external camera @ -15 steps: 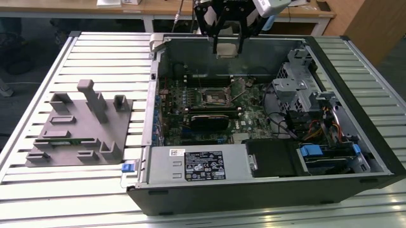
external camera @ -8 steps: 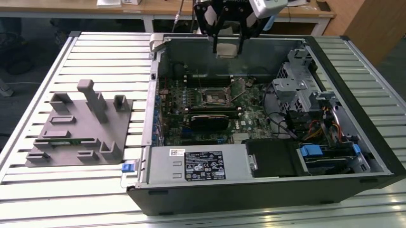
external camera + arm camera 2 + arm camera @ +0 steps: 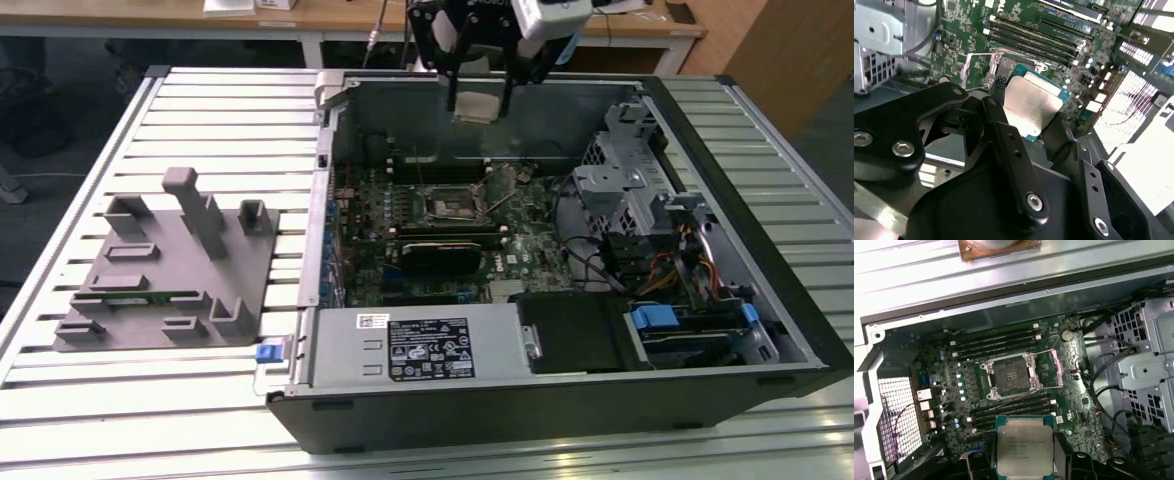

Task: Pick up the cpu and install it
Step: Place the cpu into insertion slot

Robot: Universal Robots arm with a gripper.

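Observation:
The cpu (image 3: 1024, 445) (image 3: 1031, 107) is a flat square chip with a silver-grey top and a green rim. My gripper (image 3: 1026, 462) (image 3: 1031, 125) is shut on it, one black finger (image 3: 1004, 135) on each side. In the exterior view the gripper (image 3: 478, 100) hangs above the far wall of the open computer case (image 3: 561, 405), with the cpu (image 3: 477, 106) as a pale square between its fingers. Below, on the green motherboard (image 3: 1074, 405), the black socket (image 3: 1010, 375) (image 3: 454, 203) lies bare with its metal frame swung open. The cpu is well above the socket and apart from it.
Rows of memory slots (image 3: 996, 340) flank the socket. A metal drive cage (image 3: 641, 190) with cables stands at the exterior view's right, and a labelled power supply (image 3: 414, 345) sits at the case's front. A grey parts fixture (image 3: 160, 270) lies on the slatted table (image 3: 80, 400).

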